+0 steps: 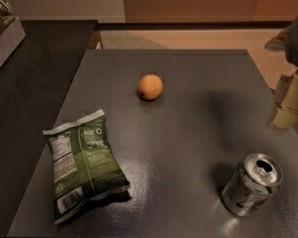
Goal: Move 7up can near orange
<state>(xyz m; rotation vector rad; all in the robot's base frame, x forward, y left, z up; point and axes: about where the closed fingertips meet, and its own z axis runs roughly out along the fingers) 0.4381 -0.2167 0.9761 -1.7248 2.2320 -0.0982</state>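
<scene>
the 7up can [251, 185] stands at the near right corner of the table [188, 133], its opened top showing, so its sides are free to be taken from above or from the right. the orange [150, 87] rests toward the far edge, a little left of the middle, well apart from the can. bare table lies between them, which leaves a straight path for the move. a green chip bag [84, 165] lies flat by the near left corner, off that path and unlikely to interfere.

the pincer [288, 103] hangs over the right edge of the table, beyond the can and above it, touching nothing. it is wide open. it looks placed for a descent onto the can, so i judge that the grasp has not yet begun.
</scene>
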